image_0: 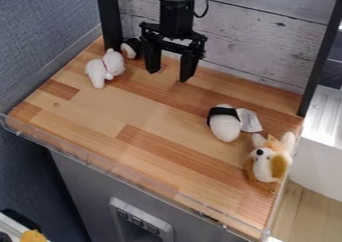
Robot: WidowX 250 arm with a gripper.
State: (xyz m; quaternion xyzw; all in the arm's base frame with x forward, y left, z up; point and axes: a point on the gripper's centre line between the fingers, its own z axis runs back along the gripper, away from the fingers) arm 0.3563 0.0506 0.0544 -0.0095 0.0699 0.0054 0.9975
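My black gripper (pixel 169 76) hangs over the back middle of the wooden table, open, with nothing between its fingers. Nearest to it, on the left, is a white plush animal (pixel 105 68) with a reddish band at its neck. Behind that plush, by the back left post, lies a small black and white item (pixel 131 48). A white egg-shaped plush (pixel 225 127) with a black band and a white tag lies right of the middle. An orange and white plush dog (pixel 269 158) sits at the right edge.
The wooden table (pixel 143 111) has a clear raised rim (pixel 100 161) along its front. Black posts (pixel 110 21) stand at the back left and right, with a whitewashed plank wall (pixel 267 41) behind. A white surface (pixel 320 161) adjoins on the right.
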